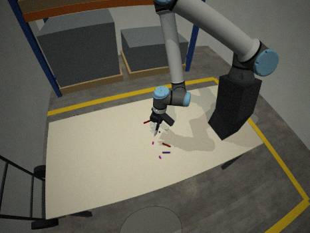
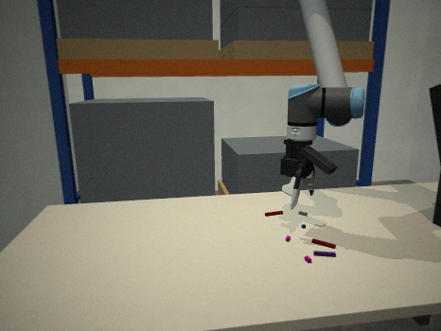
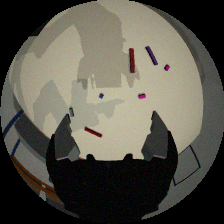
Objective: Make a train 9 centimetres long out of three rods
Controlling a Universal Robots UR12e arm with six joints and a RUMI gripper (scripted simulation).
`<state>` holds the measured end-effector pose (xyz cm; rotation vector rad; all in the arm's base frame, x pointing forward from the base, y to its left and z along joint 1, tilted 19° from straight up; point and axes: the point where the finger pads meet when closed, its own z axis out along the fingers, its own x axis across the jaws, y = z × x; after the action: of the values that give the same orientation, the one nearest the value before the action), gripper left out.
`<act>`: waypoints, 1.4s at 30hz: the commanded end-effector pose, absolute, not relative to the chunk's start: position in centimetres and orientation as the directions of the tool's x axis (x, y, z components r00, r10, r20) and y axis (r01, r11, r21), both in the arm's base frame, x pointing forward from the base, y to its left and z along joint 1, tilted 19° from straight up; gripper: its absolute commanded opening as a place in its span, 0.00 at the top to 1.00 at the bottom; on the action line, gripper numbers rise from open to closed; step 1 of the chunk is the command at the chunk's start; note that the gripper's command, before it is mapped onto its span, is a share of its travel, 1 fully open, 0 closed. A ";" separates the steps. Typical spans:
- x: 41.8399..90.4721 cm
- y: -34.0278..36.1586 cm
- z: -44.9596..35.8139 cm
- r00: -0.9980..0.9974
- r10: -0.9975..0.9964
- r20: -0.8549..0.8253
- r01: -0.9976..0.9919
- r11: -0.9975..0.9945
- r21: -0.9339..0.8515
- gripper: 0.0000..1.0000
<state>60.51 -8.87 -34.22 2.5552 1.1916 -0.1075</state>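
Table (image 1: 83, 173) fills most of the top view, pale, with wide open room in its lower left and a dark pedestal (image 1: 229, 130) at the right edge. Arm (image 1: 173, 43) reaches down from the upper right, and its gripper (image 1: 156, 132) hangs a little above the surface, jaws spread wide with nothing between them. All the rods lie flat in a loose cluster just right of centre. One red (image 2: 273, 213) lies left of the gripper in the exterior view, a second red (image 2: 324, 243) lower right, and the purple (image 2: 325, 253) just below that, near it and roughly parallel. A grey (image 2: 303, 214) sits almost under the fingertips; in the wrist view it lies by the finger (image 3: 65, 131) on the frame's left. One magenta (image 2: 288, 238) lies mid-cluster, another (image 2: 308, 259) lower, left of the purple. The blue (image 2: 303, 226) sits just below the grey. Purple, magenta and blue seem to be the only three that sum to nine, so the pick should be one of these. To do it well, I would centre the jaws across the chosen rod's width before descending, since the grey lies close to the blue and could be nudged. The second red crowds the purple, so the train is better built in the open room toward the lower left, well apart from the spares.
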 end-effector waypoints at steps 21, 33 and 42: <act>63.3 -6.3 -35.7 -0.169 0.932 -0.321 0.983 0.181 0.010 0.00; 64.9 -4.9 -36.4 -0.541 0.786 -0.300 0.838 0.533 -0.117 0.00; 66.0 -3.9 -36.8 -0.741 0.619 -0.259 0.668 0.719 -0.191 0.00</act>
<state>65.65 -4.16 -36.77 1.1364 2.6982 -0.4012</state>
